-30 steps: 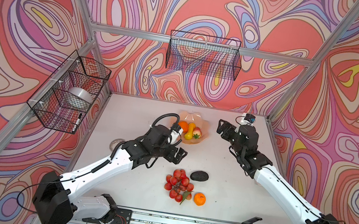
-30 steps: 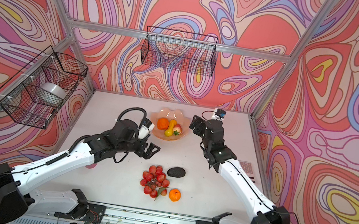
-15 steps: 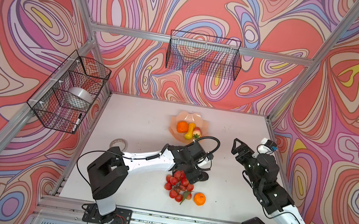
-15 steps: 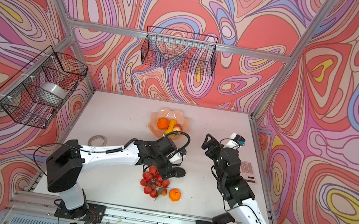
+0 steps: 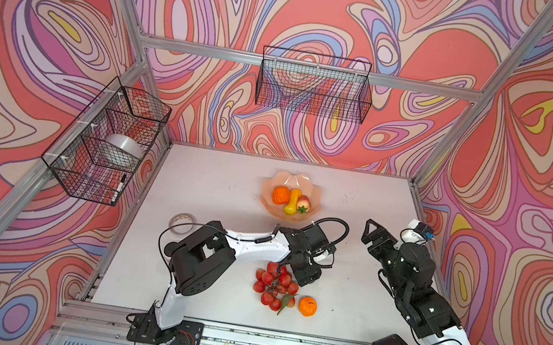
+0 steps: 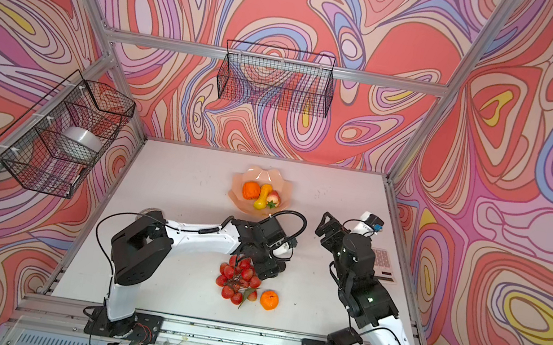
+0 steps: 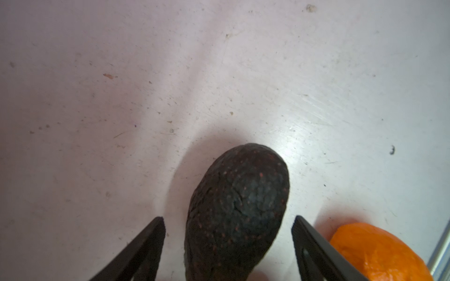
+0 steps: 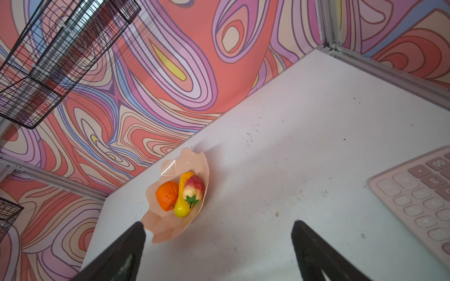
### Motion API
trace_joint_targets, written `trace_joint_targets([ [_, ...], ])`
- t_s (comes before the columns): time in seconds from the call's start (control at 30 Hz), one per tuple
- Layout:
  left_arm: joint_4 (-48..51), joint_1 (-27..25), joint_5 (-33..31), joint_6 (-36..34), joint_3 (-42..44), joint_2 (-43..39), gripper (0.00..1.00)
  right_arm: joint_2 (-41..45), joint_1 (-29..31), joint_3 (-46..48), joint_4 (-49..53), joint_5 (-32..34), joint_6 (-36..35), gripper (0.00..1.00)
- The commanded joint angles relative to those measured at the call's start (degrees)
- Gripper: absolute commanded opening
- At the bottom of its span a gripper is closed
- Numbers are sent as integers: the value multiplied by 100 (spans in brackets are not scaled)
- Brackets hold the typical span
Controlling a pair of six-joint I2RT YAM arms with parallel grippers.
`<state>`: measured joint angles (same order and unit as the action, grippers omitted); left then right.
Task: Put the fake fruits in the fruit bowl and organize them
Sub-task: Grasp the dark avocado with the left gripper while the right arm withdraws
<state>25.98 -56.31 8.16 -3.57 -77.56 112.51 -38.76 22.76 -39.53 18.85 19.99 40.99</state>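
Straddling the avocado, with no grip made yet

Hanging low over the desk (image 5: 219, 186), the left tool (image 7: 227, 217) is bracketing the avocado (image 7: 238, 206). One jaw is standing on each side of the dark fruit, and a strip of bare desk is showing between each jaw and the skin, so the tool is partly open and holding nothing. The avocado is lying on its side, roughly midway between the fruit bowl (image 5: 291, 179) and the near edge, hidden under the tool in both top views. Close by, toward the near edge, the bunch of red berries (image 5: 273, 286) and the second orange fruit (image 5: 307, 306) are lying loose. The bowl, toward the far edge, is already carrying the first orange fruit (image 5: 280, 195), the gourd (image 5: 292, 202) and the strawberry (image 5: 304, 202).

The right tool (image 8: 219, 225) is hanging wide open and empty near the right edge of the desk, facing the bowl.

The avocado is looking like a light, stiff plastic shell. Its pebbled skin is probably offering the jaws some bite, but its rounded, tapering body is likely to squirt out of a pinch made near either end. The widest part of the belly is looking like the safest place to take hold, with a moderate squeeze.
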Motion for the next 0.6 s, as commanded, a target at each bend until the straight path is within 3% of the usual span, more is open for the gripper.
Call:
trace_joint_targets([
  [0.0, 73, -11, 0, 110, -169, 166, 64, 65, -33, 33, 92, 146, -52, 98],
  [0.23, -287, -11, -199, 346, 47, -174, 35, 0, -42, 0, -6, 138, -65, 98],
  [0.43, -990, 27, -937, 595, 494, -1134, 31, -198, -38, -72, -165, 57, -85, 98],
  [0.57, -1220, 362, -1477, 769, 524, -1754, 30, -350, -35, -102, -307, -30, -176, 98],
])
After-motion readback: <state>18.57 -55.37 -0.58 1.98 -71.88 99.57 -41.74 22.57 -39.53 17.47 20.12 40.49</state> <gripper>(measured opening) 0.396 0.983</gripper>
